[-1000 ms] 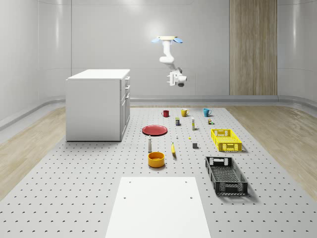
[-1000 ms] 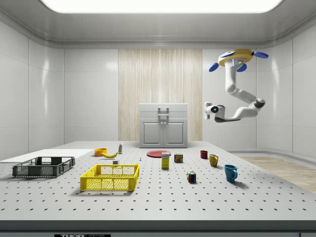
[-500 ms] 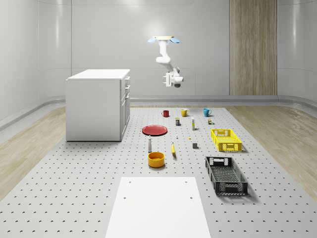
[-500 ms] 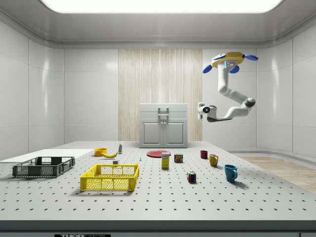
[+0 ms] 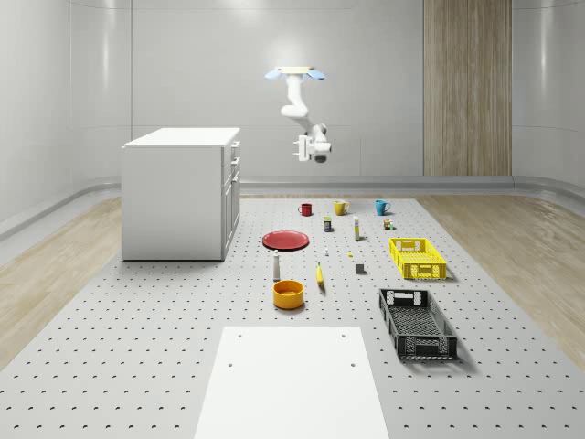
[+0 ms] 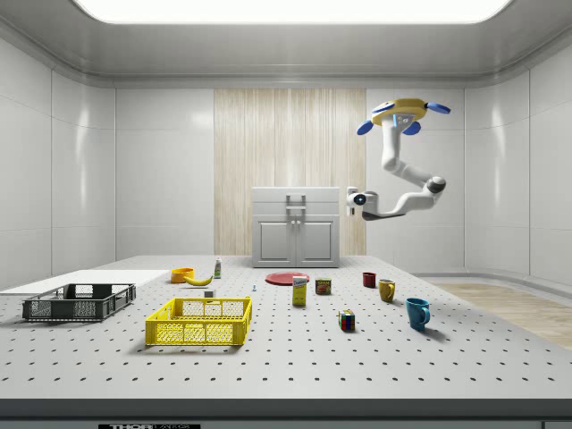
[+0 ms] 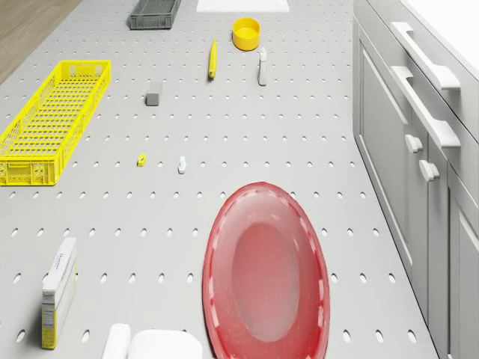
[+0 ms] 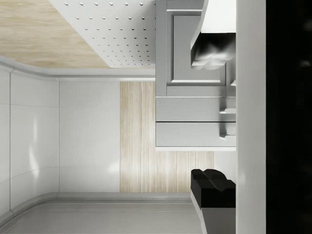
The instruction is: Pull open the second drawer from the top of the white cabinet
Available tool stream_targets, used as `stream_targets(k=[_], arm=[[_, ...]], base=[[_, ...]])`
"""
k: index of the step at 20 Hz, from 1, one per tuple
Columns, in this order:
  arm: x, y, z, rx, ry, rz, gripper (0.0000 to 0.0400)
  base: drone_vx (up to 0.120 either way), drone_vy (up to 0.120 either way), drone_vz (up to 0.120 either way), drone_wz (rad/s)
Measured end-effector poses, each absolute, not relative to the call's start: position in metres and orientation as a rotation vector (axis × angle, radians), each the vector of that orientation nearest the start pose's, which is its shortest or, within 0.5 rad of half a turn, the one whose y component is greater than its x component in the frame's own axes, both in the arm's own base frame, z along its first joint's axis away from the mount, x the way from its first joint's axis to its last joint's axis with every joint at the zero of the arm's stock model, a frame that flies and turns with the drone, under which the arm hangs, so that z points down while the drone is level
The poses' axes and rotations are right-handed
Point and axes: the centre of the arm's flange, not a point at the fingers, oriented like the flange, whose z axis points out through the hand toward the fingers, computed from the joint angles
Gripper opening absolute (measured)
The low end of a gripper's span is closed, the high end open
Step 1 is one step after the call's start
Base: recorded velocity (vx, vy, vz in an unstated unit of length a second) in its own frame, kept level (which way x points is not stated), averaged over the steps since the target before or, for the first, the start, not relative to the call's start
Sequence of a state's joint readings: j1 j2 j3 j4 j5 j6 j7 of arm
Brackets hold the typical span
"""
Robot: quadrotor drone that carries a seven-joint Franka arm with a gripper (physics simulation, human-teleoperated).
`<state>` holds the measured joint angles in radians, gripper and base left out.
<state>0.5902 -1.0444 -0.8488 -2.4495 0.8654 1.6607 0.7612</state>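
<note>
The drone (image 5: 295,72) hovers in the upper centre of the whole-scene view, high over the far end of the perforated table (image 5: 137,338) and beyond the red plate (image 5: 286,240). Its arm hangs down and bends toward the white cabinet (image 5: 178,197), which stands on the table at the whole-scene view's left. The gripper (image 5: 302,149) is in mid-air, level with the cabinet's upper part and well apart from its front. In the wrist view two fingertips (image 8: 212,181) show with a wide gap between them, so the jaws stand open and hold nothing. The second drawer (image 6: 296,210) sits flush in the cabinet front, closed; its bar handle (image 7: 426,120) appears in the drone view's upper right.
</note>
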Motion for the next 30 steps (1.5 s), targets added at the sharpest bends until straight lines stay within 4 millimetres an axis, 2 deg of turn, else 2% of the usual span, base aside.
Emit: stream_targets(k=[24,30], arm=[[0.3067,-0.0997,0.5910,-1.484,0.613,0.613,0.0300],[0.3067,-0.0997,0.5910,-1.484,0.613,0.613,0.0300]], base=[[0.120,-0.120,0.000,0.000],[0.087,-0.013,0.000,0.000]])
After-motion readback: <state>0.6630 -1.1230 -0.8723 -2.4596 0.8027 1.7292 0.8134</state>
